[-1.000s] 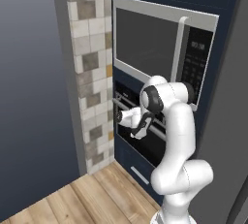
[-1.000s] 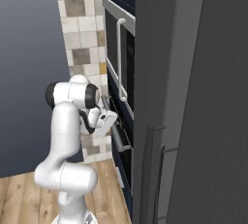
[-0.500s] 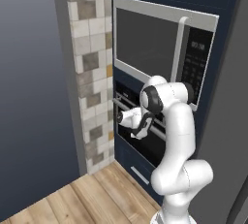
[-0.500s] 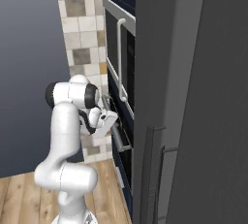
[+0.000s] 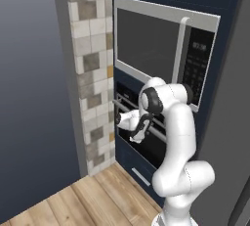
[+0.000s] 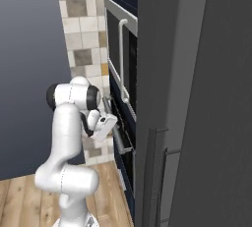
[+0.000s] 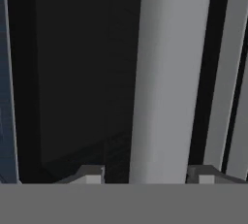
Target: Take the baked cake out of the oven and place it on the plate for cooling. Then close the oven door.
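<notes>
The black oven (image 5: 146, 142) sits below the microwave, and its oven door (image 7: 72, 72) looks shut against the cabinet. The door's long silver bar handle (image 7: 169, 72) runs across its top edge (image 5: 157, 131) (image 6: 120, 140). My gripper (image 5: 122, 120) (image 6: 113, 123) is at about the handle's middle. In the hand view the gripper (image 7: 147, 175) is open and straddles the bar, which lies close to the right fingertip (image 7: 201, 174) with a gap at the left one. The cake and the plate are out of view.
A silver-framed microwave (image 5: 156, 49) with a vertical handle hangs above the oven. A tiled wall column (image 5: 90, 73) stands just left of the oven. A tall dark panel (image 6: 197, 98) blocks the right side. Wooden floor (image 5: 88, 200) lies below.
</notes>
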